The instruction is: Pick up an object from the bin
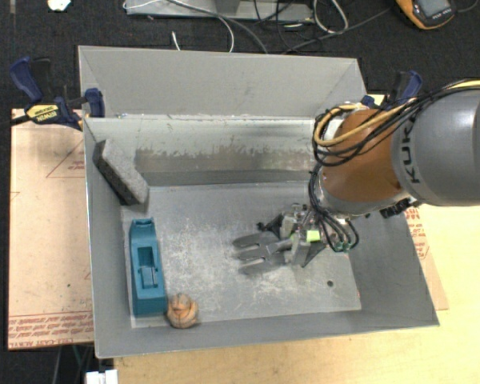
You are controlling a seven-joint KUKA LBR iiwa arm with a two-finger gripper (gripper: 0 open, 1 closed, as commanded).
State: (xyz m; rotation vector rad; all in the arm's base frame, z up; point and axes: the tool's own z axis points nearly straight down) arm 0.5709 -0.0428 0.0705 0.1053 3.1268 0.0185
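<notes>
Three loose things in the bin (200, 222); gripper (243, 254) spread wide, nothing between its fingers.
Camera view: blue block (146, 269) lies well left of the fingertips, its long axis across their reach; tan lump (182, 310) touches its near end; black bar (118, 176) sits in the far-left corner.

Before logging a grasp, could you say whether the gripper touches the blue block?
Apart: the camera view shows bare bin floor between gripper and blue block.

Only lettering I can make out is "KUK", black on the grey arm (444, 146). The rest of the word curves out of sight.
</notes>
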